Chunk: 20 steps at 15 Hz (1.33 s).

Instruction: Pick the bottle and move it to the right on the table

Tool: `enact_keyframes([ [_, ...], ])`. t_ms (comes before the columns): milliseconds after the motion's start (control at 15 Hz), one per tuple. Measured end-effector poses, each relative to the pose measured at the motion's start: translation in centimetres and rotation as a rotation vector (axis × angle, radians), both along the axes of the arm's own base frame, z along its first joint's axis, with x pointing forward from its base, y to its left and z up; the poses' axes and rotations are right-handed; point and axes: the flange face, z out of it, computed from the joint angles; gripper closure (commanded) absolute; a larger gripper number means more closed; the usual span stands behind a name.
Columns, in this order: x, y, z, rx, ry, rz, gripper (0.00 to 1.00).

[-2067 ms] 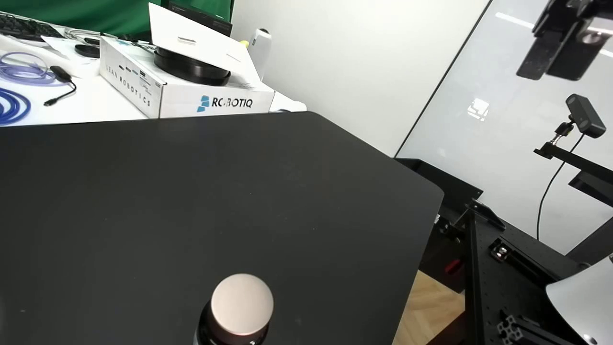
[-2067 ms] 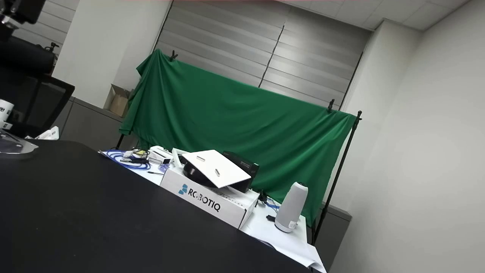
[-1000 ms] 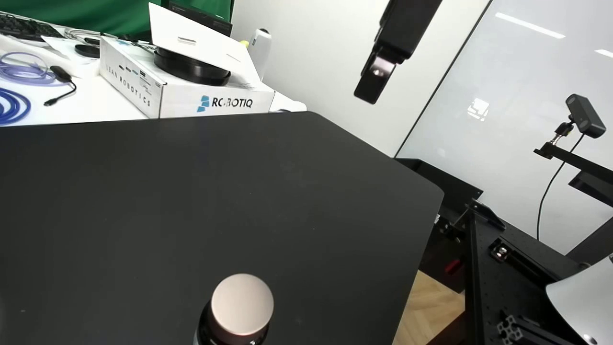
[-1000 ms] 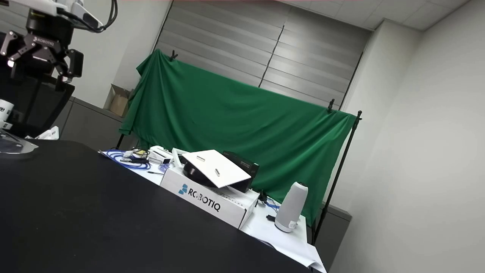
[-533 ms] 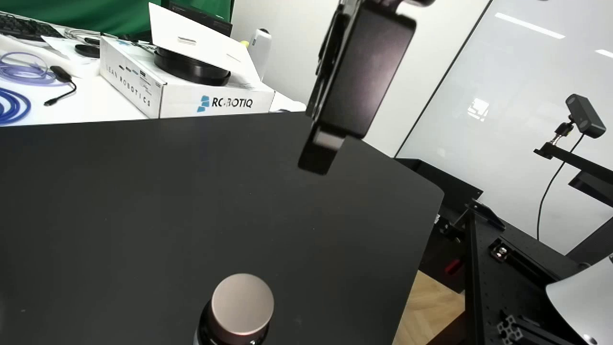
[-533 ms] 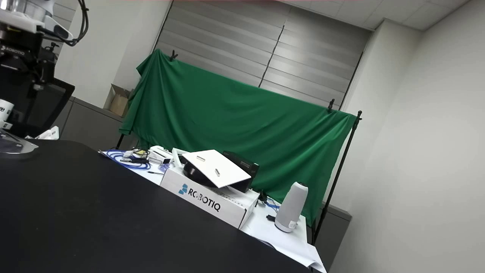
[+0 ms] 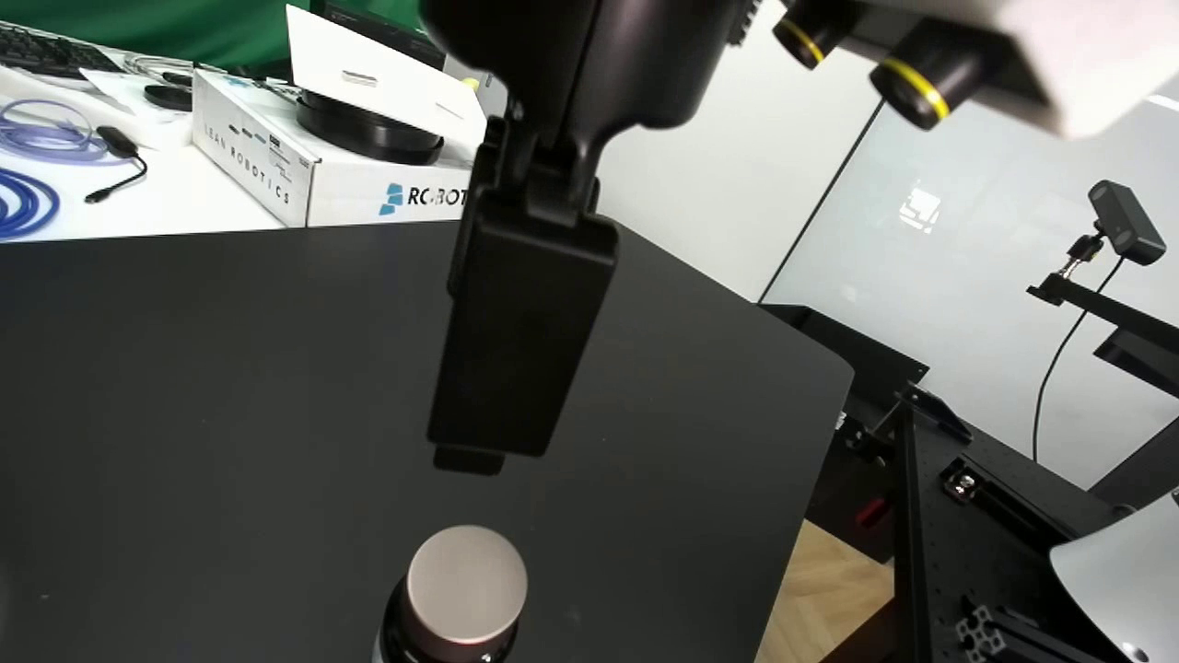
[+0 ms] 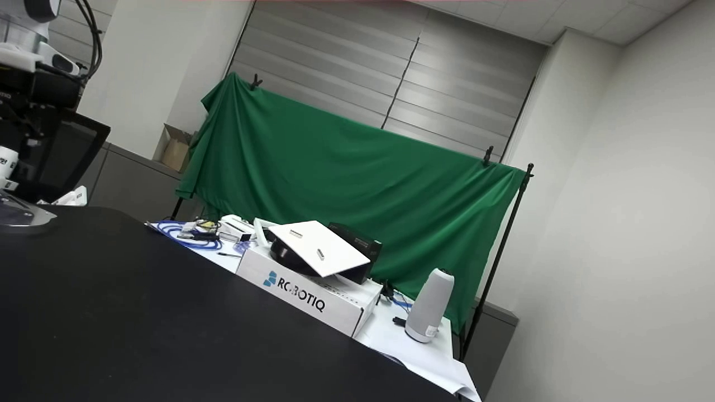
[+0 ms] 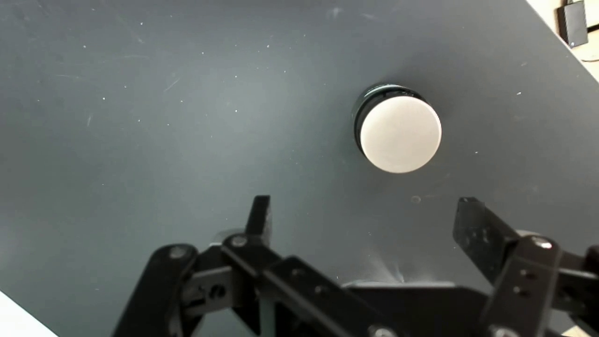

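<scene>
The small dark bottle with a round off-white cap [image 7: 467, 585] stands upright on the black table [image 7: 304, 368], at the bottom of an exterior view. Its cap also shows in the wrist view [image 9: 401, 134], right of the middle, above the table [image 9: 187, 154]. My gripper [image 9: 365, 200] is open with nothing between its fingers. In the wrist view the bottle lies beyond the fingertips, nearer the right one. In an exterior view the gripper [image 7: 484, 451] hangs above the table, behind the bottle and apart from it. The gripper is partly cut off at the left edge in an exterior view [image 8: 25, 128], where the bottle is out of view.
A white lettered box [image 7: 414, 189] with a black round part and a tilted white panel stands beyond the table's far edge. Blue cables [image 7: 23, 203] lie on the white surface there. A clear curved object [image 8: 25, 215] lies at the table's left in an exterior view.
My gripper has come in from the upper right of an exterior view, moving left and down toward the bottle. The bottle has not moved.
</scene>
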Motion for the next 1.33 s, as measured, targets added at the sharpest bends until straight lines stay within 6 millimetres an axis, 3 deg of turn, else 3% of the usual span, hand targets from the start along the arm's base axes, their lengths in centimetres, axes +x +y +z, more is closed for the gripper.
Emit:
enact_keyframes([
  [467, 0.1, 0.0, -0.3, 0.008, 0.007, -0.004, 0.0],
  [1333, -3.5, -2.0, -6.5, 0.124, 0.046, -0.068, 0.0],
])
